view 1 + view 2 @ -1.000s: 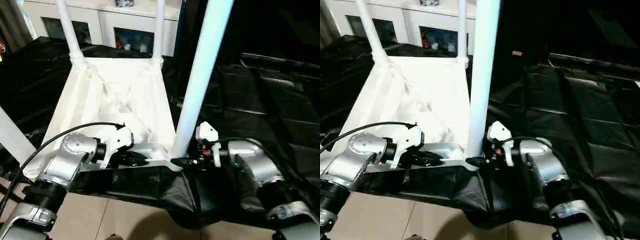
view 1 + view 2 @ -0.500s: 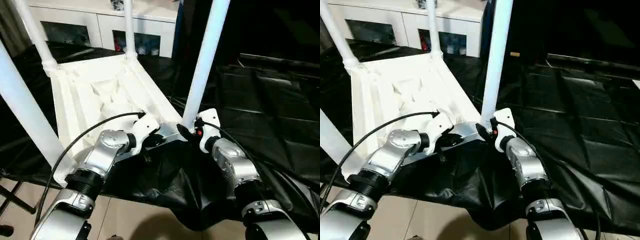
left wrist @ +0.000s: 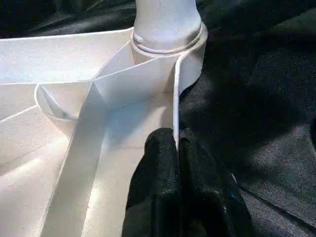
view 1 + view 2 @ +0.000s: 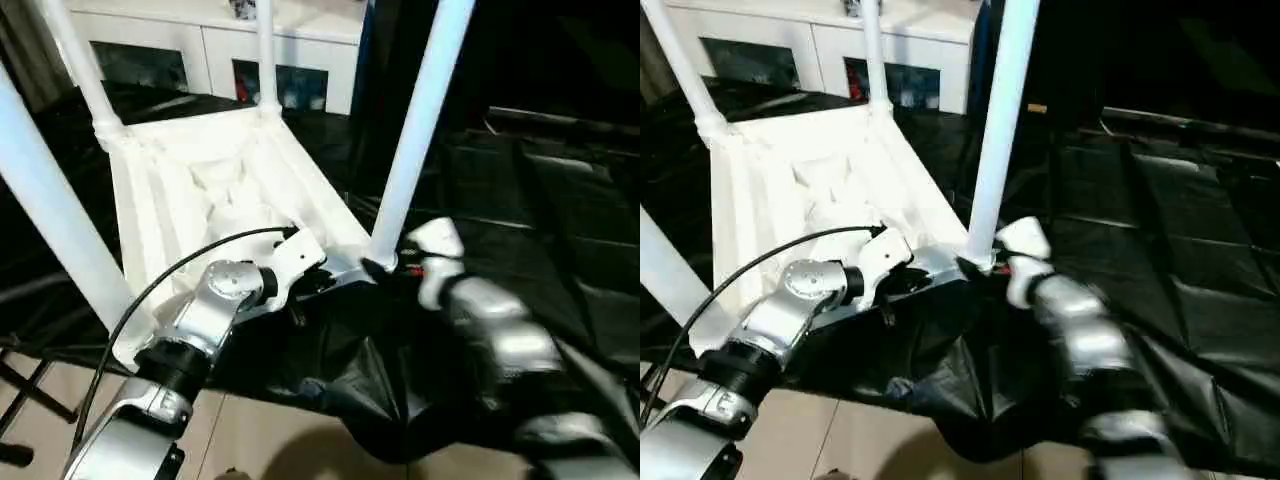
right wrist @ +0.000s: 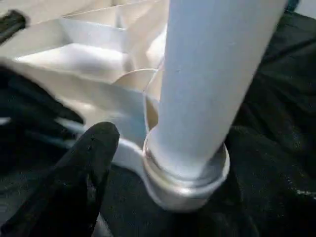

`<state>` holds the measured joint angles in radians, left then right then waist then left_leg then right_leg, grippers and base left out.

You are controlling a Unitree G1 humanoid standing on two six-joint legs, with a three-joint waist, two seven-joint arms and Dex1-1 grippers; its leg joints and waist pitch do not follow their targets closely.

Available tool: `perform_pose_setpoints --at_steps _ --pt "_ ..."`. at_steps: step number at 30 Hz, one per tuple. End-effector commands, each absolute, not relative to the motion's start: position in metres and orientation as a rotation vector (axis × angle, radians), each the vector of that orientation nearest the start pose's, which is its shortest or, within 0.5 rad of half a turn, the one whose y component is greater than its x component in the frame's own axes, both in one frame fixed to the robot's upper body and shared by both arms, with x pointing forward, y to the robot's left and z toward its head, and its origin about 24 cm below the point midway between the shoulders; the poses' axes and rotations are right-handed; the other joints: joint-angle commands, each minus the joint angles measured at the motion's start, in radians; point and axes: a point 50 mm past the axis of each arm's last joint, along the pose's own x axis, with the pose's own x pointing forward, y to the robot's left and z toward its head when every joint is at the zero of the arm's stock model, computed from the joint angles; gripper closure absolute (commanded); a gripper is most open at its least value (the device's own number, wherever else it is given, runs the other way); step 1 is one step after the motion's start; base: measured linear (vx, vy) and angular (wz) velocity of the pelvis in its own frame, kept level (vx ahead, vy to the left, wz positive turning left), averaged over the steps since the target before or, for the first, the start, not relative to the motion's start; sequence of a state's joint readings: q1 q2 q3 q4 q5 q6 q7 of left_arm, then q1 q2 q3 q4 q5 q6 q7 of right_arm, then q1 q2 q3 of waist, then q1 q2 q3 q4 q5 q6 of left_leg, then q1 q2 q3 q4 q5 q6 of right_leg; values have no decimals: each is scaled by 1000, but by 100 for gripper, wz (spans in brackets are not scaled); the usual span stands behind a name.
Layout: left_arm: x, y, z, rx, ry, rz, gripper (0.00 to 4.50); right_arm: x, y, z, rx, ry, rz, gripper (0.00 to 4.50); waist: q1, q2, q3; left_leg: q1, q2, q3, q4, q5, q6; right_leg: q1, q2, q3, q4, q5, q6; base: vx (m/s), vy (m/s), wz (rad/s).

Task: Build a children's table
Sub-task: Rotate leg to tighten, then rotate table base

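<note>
The children's table lies upside down on a black sheet, its ribbed white top facing up and four white legs standing in the corner sockets. The near right leg sits in its socket. My left gripper is shut on the top's thin rim just beside that socket. My right gripper is at the base of the same leg, open; one black finger stands a little off the leg. The right forearm is blurred with motion.
A white cabinet with glass doors stands behind the table. The black sheet covers the surface to the right and hangs over its front edge. Tiled floor shows below, with a dark stand foot at the lower left.
The right gripper has let go of the leg's base and opened, and the right arm is moving. The left gripper stays shut on the rim. The camera view has shifted.
</note>
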<state>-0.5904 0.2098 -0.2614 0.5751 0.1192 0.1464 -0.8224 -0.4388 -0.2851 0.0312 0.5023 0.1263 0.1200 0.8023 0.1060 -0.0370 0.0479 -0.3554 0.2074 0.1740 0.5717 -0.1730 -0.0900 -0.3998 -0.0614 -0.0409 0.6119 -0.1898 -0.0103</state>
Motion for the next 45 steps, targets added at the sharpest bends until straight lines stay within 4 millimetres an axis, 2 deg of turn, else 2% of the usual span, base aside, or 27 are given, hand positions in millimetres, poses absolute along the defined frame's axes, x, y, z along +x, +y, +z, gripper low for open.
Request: perform_pose_setpoints --at_steps 1,2,5,6,8,11,12,14,15,16,17,18,19,20,21,23,24,29,31,32,33,35,36,37,41,43,45 --pt "328 86 47 386 302 -1007 450 310 -160 52 -73 237 918 72 0 -10 -57 0 18 2 -56 -182 60 54 -65 38 -77 -171 -172 0 0 0" --pt "328 86 47 371 295 -1003 422 307 -165 54 -69 242 942 71 1 -10 -58 0 18 1 -56 -183 65 55 -65 37 -76 -169 -174 0 0 0" --pt "319 82 55 276 252 -1046 422 298 -162 57 -60 252 1044 71 1 -10 -60 -3 20 -1 -55 -175 71 54 -69 35 -74 -165 -187 0 0 0" --pt "316 82 56 269 244 -1060 399 297 -160 57 -59 250 1049 70 1 -9 -63 -4 23 -3 -54 -169 68 57 -72 35 -69 -150 -196 0 0 0" --pt "312 83 58 252 230 -1059 383 298 -157 57 -52 245 1046 70 -3 -8 -63 -1 23 1 -52 -148 73 49 -65 34 -66 -93 -222 0 0 0" --pt "294 92 58 201 234 -1050 368 307 -150 59 -27 218 981 70 -6 -16 -61 -5 25 1 -53 -140 77 50 -66 34 -63 -75 -235 0 0 0" --pt "289 95 57 195 239 -1048 352 309 -149 59 -16 212 960 70 -6 -13 -61 -4 28 0 -54 -145 71 50 -70 34 -60 -83 -238 0 0 0" --pt "280 99 56 177 243 -1045 336 312 -148 60 -1 204 950 70 -14 -15 -57 -4 28 0 -57 -166 61 47 -68 33 -64 -136 -228 0 0 0" --pt "273 103 55 161 245 -1044 335 313 -147 62 13 198 950 70 -15 -11 -54 -1 26 3 -57 -186 56 43 -64 35 -73 -181 -210 0 0 0" --pt "262 108 55 136 242 -1046 332 314 -145 64 29 190 953 70 -16 -16 -56 2 31 0 -58 -196 48 44 -69 35 -67 -188 -211 0 0 0" --pt "250 113 56 107 243 -1046 321 316 -142 66 44 184 955 70 -19 -29 -51 -7 31 -1 -63 -197 51 47 -69 34 -72 -204 -203 0 0 0" --pt "244 115 57 93 244 -1046 307 317 -141 66 51 183 958 70 -18 -19 -49 -6 31 -2 -66 -210 45 42 -66 33 -74 -241 -191 0 0 0" --pt "232 121 59 69 254 -1048 297 321 -139 66 56 179 942 70 -18 -25 -45 2 30 3 -61 -211 46 33 -63 37 -77 -233 -189 0 0 0" --pt "230 122 59 67 256 -1047 293 322 -139 66 57 178 938 70 -21 -21 -42 -3 31 1 -67 -213 43 34 -61 36 -74 -223 -197 0 0 0" --pt "222 126 60 58 263 -1047 293 325 -138 66 61 175 923 70 -23 -29 -37 -4 29 2 -67 -224 40 31 -59 34 -76 -241 -191 0 0 0" --pt "209 135 62 44 280 -1039 261 334 -136 67 61 166 874 70 -20 -24 -35 3 30 1 -68 -263 28 27 -62 37 -80 -294 -177 0 0 0" --pt "202 142 62 42 291 -1030 253 339 -135 67 59 162 841 70 -26 -29 -28 -1 29 -2 -73 -280 15 25 -62 36 -81 -319 -174 0 0 0" --pt "182 163 65 46 346 -1028 229 353 -136 69 48 154 731 70 -26 -32 -24 7 26 2 -71 -287 4 17 -54 39 -81 -306 -152 0 0 0" --pt "164 183 67 67 416 -1040 209 365 -142 68 23 184 578 70 -30 -29 -23 0 23 -1 -75 -278 -2 22 -51 37 -75 -287 -149 0 0 0" --pt "164 183 67 67 416 -1040 207 365 -142 68 23 184 578 70 -30 -27 -25 2 23 -1 -73 -276 -8 21 -53 38 -73 -281 -153 0 0 0" --pt "150 196 70 68 479 -1048 197 373 -150 67 3 207 455 70 -30 -26 -23 8 23 3 -71 -280 -8 16 -47 39 -74 -263 -147 0 0 0" --pt "137 210 72 66 547 -1049 183 378 -158 69 5 205 353 70 -32 -24 -25 5 20 2 -71 -279 -19 17 -48 38 -67 -255 -156 0 0 0" --pt "133 215 73 67 563 -1045 167 380 -161 69 7 203 323 70 -28 -27 -24 14 21 9 -68 -287 -14 10 -41 40 -70 -232 -147 0 0 0" --pt "133 215 73 67 563 -1045 167 380 -161 69 7 203 323 70 -26 -25 -23 15 21 10 -67 -286 -12 9 -40 41 -68 -219 -146 0 0 0" --pt "136 249 84 146 527 -906 129 382 -175 69 -3 193 222 70 -26 -26 -27 3 18 8 -68 -270 -13 20 -44 41 -64 -187 -146 0 0 0" --pt "147 257 95 195 431 -854 121 381 -175 68 -6 186 242 70 -29 -38 -31 1 16 10 -64 -269 -4 27 -44 41 -65 -192 -136 0 0 0" --pt "163 254 110 203 318 -839 94 380 -173 66 -18 185 277 70 -28 -34 -34 3 17 9 -63 -253 -1 26 -46 42 -60 -180 -142 0 0 0"
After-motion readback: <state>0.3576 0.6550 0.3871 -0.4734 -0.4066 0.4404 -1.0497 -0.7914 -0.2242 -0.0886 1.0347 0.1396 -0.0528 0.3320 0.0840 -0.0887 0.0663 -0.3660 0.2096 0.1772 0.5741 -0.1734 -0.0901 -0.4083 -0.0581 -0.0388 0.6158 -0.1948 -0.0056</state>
